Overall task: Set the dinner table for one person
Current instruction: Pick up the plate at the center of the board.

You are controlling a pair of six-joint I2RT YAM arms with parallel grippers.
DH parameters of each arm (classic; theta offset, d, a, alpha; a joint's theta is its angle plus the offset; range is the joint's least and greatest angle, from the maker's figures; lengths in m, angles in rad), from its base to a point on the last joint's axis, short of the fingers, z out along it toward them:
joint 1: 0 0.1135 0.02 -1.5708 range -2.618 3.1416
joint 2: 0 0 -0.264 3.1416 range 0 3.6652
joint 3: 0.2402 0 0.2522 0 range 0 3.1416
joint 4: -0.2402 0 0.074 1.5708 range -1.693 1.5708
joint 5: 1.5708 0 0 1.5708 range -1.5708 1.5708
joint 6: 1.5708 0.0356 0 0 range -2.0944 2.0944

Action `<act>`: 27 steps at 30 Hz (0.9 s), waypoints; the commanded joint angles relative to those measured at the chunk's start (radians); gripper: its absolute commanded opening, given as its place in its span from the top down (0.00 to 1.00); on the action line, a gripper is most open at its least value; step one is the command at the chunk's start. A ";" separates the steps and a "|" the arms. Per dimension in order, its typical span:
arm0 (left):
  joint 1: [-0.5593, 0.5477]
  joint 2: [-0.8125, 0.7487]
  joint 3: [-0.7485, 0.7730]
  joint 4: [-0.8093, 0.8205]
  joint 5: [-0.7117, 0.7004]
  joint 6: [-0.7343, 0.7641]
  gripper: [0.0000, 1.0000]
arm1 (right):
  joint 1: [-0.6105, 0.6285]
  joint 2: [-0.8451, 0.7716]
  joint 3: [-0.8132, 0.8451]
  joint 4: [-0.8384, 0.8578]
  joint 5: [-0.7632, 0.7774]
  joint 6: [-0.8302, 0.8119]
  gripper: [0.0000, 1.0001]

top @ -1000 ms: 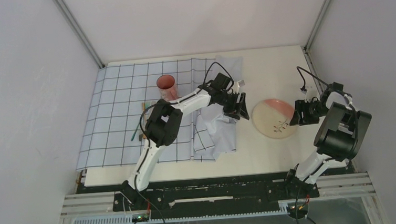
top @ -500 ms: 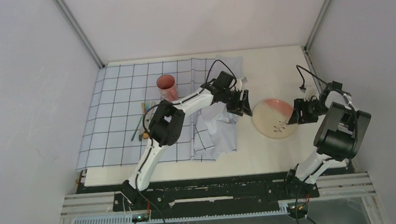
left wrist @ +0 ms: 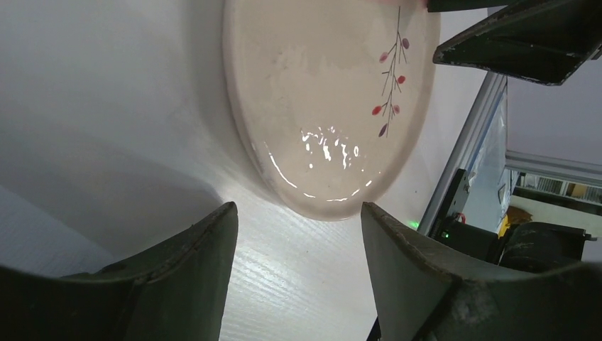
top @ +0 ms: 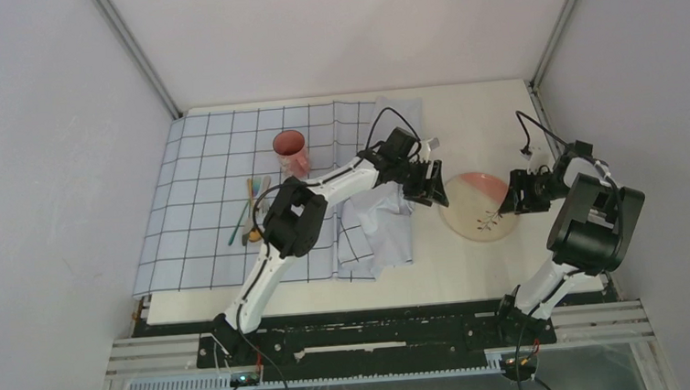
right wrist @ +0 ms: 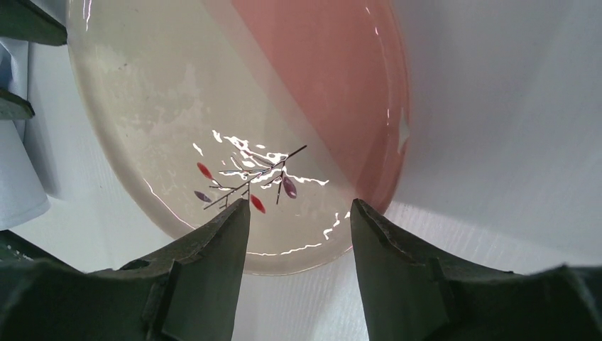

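A round plate [top: 477, 206], cream with a pink segment and a twig pattern, lies on the cream dinner table [top: 473, 117] right of centre. My left gripper [top: 430, 184] hangs open at the plate's left rim; in the left wrist view the plate [left wrist: 326, 99] lies just beyond the gripper [left wrist: 298, 213] and nothing is between its jaws. My right gripper [top: 511, 197] stands open at the plate's right rim; in the right wrist view its jaws straddle the near edge of the plate [right wrist: 234, 92] without closing on it, gripper [right wrist: 298, 209].
A pale-blue gridded cloth [top: 222, 194] covers the table's left half, its right part crumpled [top: 376, 234] beside the plate. A pink cup [top: 291, 153] stands on the cloth, with utensils [top: 249, 211] lying nearby. Frame posts and walls border the table.
My left gripper has moved right from above the crumpled cloth to the plate's left rim. The right gripper has edged slightly left toward the plate. Both jaws stayed open.
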 commanded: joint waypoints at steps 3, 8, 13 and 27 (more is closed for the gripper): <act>-0.012 0.001 0.072 0.042 0.009 -0.029 0.31 | 0.017 0.005 0.030 0.050 -0.024 0.035 0.37; -0.015 0.036 0.086 0.072 0.023 -0.076 0.31 | 0.023 0.017 0.030 0.052 -0.047 0.046 0.37; -0.030 0.052 0.081 0.074 0.028 -0.076 0.31 | 0.029 0.033 0.030 0.045 -0.075 0.051 0.38; -0.045 0.058 0.087 0.086 0.032 -0.093 0.31 | 0.027 0.045 0.040 0.009 -0.132 0.027 0.38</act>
